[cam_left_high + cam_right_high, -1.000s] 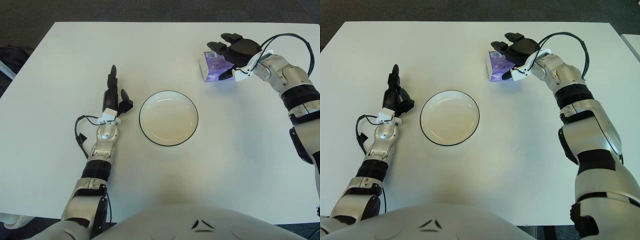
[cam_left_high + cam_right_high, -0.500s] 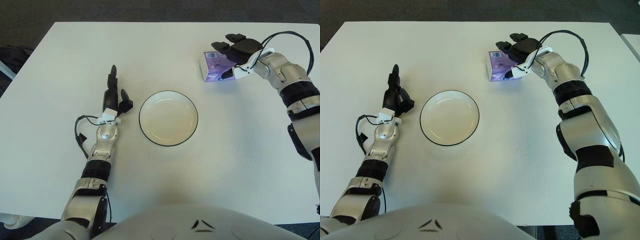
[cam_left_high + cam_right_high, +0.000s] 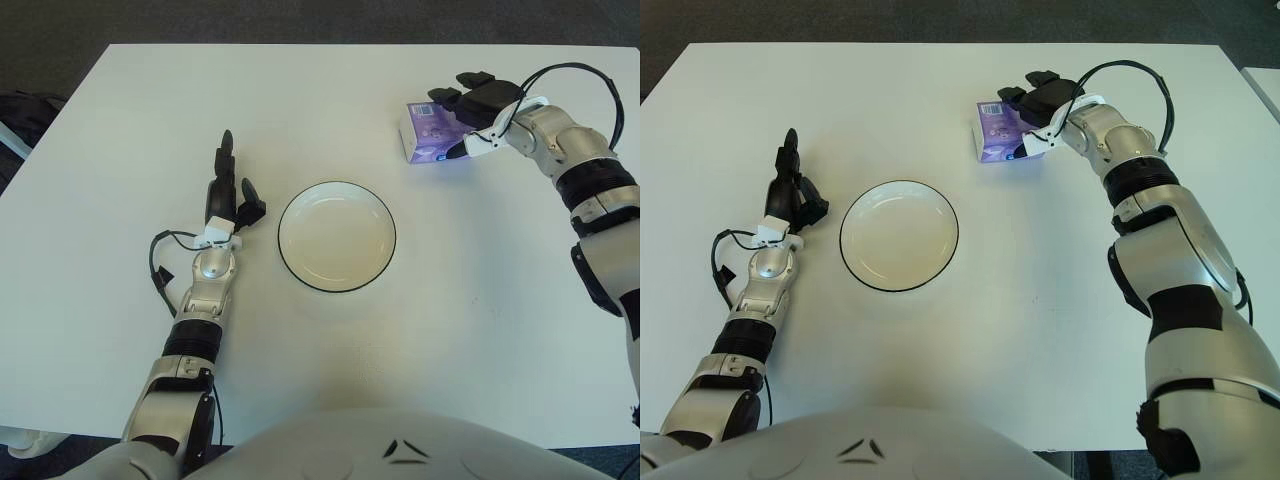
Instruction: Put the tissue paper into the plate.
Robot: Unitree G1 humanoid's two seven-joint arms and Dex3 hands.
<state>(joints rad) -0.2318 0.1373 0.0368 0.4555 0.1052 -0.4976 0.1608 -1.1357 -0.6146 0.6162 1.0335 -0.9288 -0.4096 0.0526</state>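
Observation:
The tissue paper is a small purple-and-white pack lying on the white table at the far right. My right hand is at the pack's right end, black fingers spread over its far corner and the thumb by its near edge; the pack lies flat and is not lifted. A white plate with a dark rim sits near the table's middle and holds nothing. Left of the plate shows my left hand, idle, with its fingers stretched out away from me.
The white table spans both views, with dark floor beyond its far edge. A black cable loops from my right forearm, and another loops beside my left wrist.
My right hand has slid a little to the right and away, uncovering more of the pack's top. The pack, the plate and my left hand have stayed where they were.

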